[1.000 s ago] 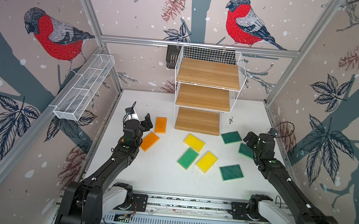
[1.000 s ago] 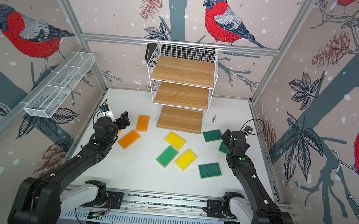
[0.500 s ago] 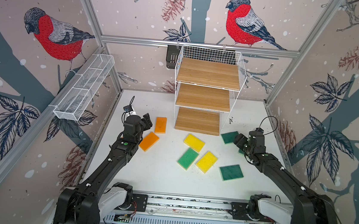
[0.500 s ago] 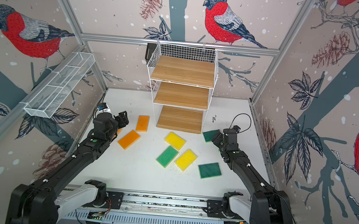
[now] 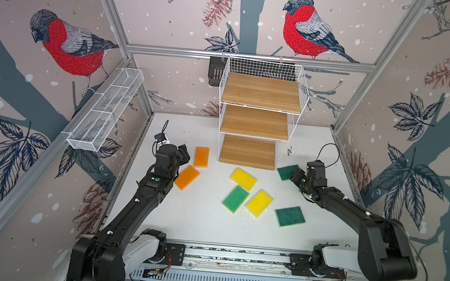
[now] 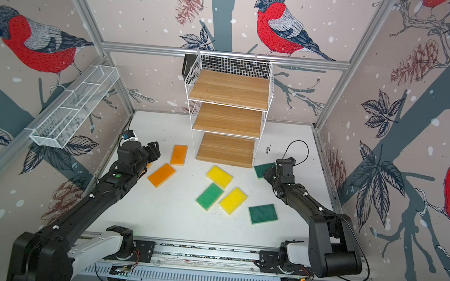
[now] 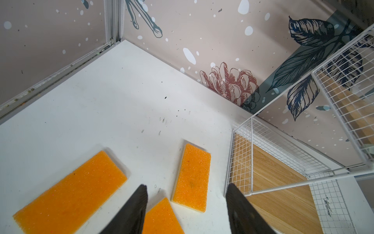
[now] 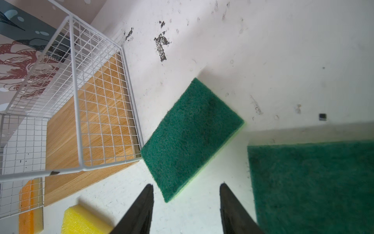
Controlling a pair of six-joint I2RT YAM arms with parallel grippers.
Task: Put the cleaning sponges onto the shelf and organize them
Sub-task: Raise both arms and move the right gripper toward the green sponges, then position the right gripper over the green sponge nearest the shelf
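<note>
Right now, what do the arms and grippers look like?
The left arm and right arm are matte black jointed links on white bases. The left carries a green dot; a thin black cable loops over the right wrist. The left gripper and right gripper have black tapered fingers.

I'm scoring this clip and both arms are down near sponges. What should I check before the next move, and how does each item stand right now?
1. Shelf boards free: ok, all three are bare.
2. Left claw empty: ok, jaws apart with nothing between them.
3. Left target in reach: ok, an orange sponge lies flat on the table just ahead.
4. Right claw empty: ok, jaws apart and holding nothing.
5. Right target lined up: ok, the dark green sponge has its near end just ahead of the fingertips.
6. That sponge clear of the shelf wire: cannot tell, its corner sits right by the shelf's front corner.
</note>
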